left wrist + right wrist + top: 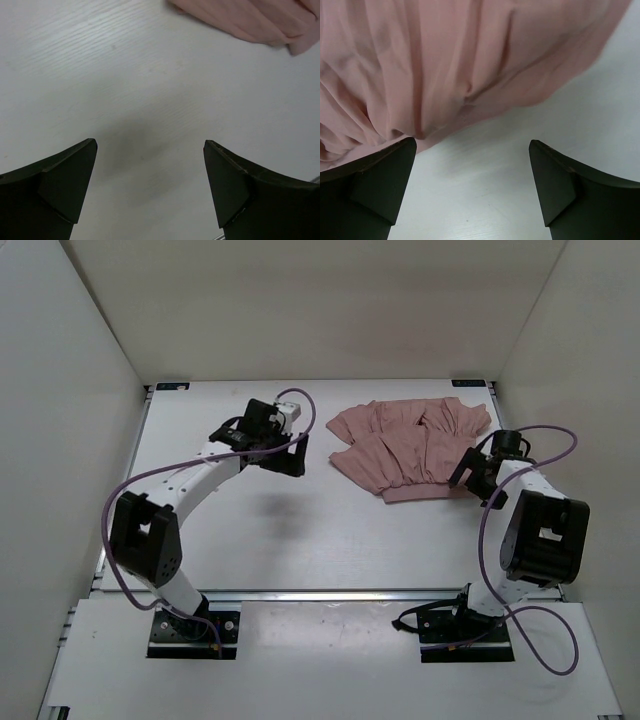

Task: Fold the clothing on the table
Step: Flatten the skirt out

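The dusty-pink clothing [405, 445] lies rumpled and partly doubled over at the back right of the white table [280, 530]. My right gripper [466, 478] hovers at its right front edge, jaws open; in the right wrist view [472, 150] bare table shows between the fingers and the pleated fabric [445, 65] lies just beyond the tips, its edge by the left finger. My left gripper [298, 455] is open over bare table a short way left of the garment; the left wrist view [150, 147] shows nothing between its fingers and only a corner of the clothing [250, 20] at top right.
White walls enclose the table on three sides. A metal rail [330, 593] runs along the near edge by the arm bases. Purple cables [520, 530] loop off both arms.
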`<state>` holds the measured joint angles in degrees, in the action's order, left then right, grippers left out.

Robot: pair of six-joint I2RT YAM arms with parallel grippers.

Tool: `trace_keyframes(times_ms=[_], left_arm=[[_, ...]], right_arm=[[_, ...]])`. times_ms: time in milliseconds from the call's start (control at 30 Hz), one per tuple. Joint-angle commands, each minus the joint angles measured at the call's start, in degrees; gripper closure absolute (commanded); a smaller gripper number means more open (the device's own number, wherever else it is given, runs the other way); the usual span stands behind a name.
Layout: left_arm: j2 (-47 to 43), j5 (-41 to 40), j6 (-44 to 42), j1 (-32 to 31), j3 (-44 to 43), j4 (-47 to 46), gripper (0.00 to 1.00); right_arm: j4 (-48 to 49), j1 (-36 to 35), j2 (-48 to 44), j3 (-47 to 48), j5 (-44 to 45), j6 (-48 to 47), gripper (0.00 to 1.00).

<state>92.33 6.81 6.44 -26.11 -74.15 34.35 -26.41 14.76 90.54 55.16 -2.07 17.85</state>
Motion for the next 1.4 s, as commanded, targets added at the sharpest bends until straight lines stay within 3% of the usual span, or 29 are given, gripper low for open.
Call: trace_keyframes(times_ms=[0,133,233,367,500,667,800,867,1067,1367], left_arm=[[2.6,8.3,1.5,-3.7,-2.6,-2.5,0.01],[-0.5,11.4,2.8,-5.2,2.6,-11.6,0.01],[-1.9,15.0,5.5,-4.1,6.5,-17.4,0.01],[-0.1,17.5,6.0,-5.4,6.3,-18.9,0.01],[3.1,25.2,11.2,-5.9,7.7,-27.0,0.01],[7.6,30.3,17.2,-8.1,7.6,-33.6,0.04],[10.6,31.5,18.8,-8.8,6.6,-36.2,0.09],[11.0,31.3,19.5,-8.7,6.6,-37.2,0.09],[13.7,31.3,24.1,-8.1,6.1,-44.1,0.09],[19.4,27.7,33.7,-10.4,8.5,-54.1,0.14]], right_arm=[[6.1,-0.6,2.3,0.5,-1.2,0.3,0.08],[6.4,-0.1,4.6,2.3,-0.9,-0.4,0.11],[6.6,1.1,5.9,3.3,-0.6,-1.0,0.19],[7.3,1.5,6.7,3.7,0.2,-1.8,0.23],[8.2,1.8,7.7,4.1,0.2,-3.5,0.28],[7.6,1.1,9.6,6.4,1.0,-4.7,0.43],[7.0,-0.4,11.1,8.5,2.1,-5.5,0.76],[6.2,-1.0,12.1,10.4,1.9,-5.1,0.99],[1.5,-5.3,10.9,11.8,-1.4,-3.4,1.00],[5.0,-14.3,-2.6,1.5,-9.9,6.2,1.00]])
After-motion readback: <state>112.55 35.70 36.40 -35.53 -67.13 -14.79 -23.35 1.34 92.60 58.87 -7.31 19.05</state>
